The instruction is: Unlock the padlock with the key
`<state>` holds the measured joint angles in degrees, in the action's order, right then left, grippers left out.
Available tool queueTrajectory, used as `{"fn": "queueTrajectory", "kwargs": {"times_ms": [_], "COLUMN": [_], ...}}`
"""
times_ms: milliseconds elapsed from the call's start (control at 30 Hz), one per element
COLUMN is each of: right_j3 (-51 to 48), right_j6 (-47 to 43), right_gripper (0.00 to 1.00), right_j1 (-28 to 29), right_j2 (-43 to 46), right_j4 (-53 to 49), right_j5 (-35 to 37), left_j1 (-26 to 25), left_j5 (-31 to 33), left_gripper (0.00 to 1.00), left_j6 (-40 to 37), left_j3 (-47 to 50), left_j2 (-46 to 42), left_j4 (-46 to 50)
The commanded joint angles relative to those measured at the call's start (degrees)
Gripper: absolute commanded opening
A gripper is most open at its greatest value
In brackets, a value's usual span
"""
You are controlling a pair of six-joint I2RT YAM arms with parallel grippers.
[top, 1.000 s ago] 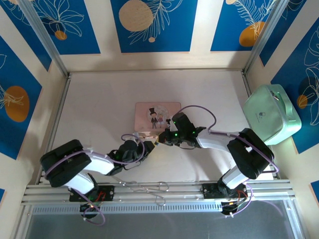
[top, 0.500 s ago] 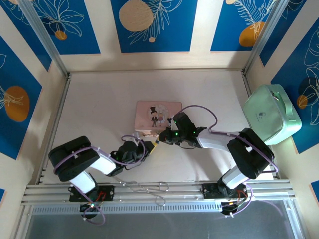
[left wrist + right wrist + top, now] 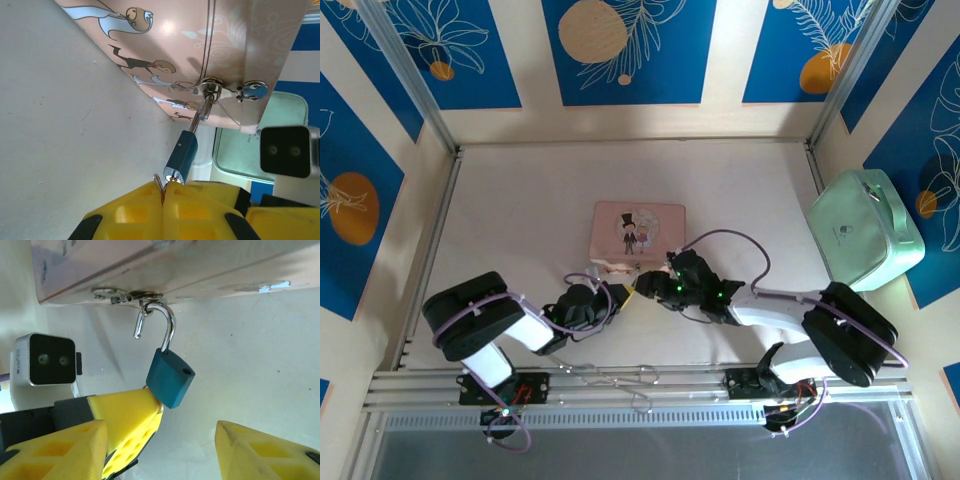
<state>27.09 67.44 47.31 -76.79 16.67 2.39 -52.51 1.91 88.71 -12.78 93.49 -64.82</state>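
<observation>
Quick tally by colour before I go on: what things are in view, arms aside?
Pink: 1, the box
Blue-teal: 1, the padlock
Mint green: 1, the case
Bare metal: 1, the key, only a sliver showing below the padlock
Total: 4

Small blue-teal padlock (image 3: 170, 379), body tilted; pale shackle (image 3: 171, 330) open, one leg free, hooked through latch (image 3: 125, 294) of pink box (image 3: 210, 265). Thin metal edge of key (image 3: 158, 181) at padlock's base.
</observation>
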Motion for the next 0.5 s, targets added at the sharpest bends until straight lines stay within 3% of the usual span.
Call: {"fn": "queueTrajectory", "kwargs": {"times_ms": [0, 67, 133, 233, 333, 467], "right_j3": [-2.7, -2.6, 0.7, 6.9, 5.9, 0.1], "right_j6": [5.5, 6.4, 5.0, 1.4, -2.7, -0.5], "right_gripper": [0.64, 0.64, 0.52, 0.54, 0.56, 0.56], "right_j1": [0.9, 0.7, 1.1, 6.6, 8.7, 5.9], "right_j2": [1.8, 0.7, -0.7, -1.0, -1.0, -1.1], "right_j4": [4.4, 3.6, -1.9, -13.6, -7.4, 3.1], "right_j5": [6.6, 6.1, 5.8, 17.0, 19.1, 15.4], "left_j1": [0.2, 0.2, 0.2, 0.2, 0.2, 0.2], "left_j5": [0.5, 0.5, 0.5, 0.5, 0.6, 0.6], "left_gripper": [0.0, 0.0, 0.0, 0.0, 0.0, 0.0], "left_j6": [1.0, 1.6, 2.1, 2.2, 2.1, 1.6], "left_j3": [0.5, 0.6, 0.6, 0.6, 0.6, 0.3], "left_j2": [1.8, 3.0, 3.8, 4.6, 4.2, 2.8], "left_j4": [-4.9, -6.8, -8.0, -9.2, -8.9, -7.1]}}
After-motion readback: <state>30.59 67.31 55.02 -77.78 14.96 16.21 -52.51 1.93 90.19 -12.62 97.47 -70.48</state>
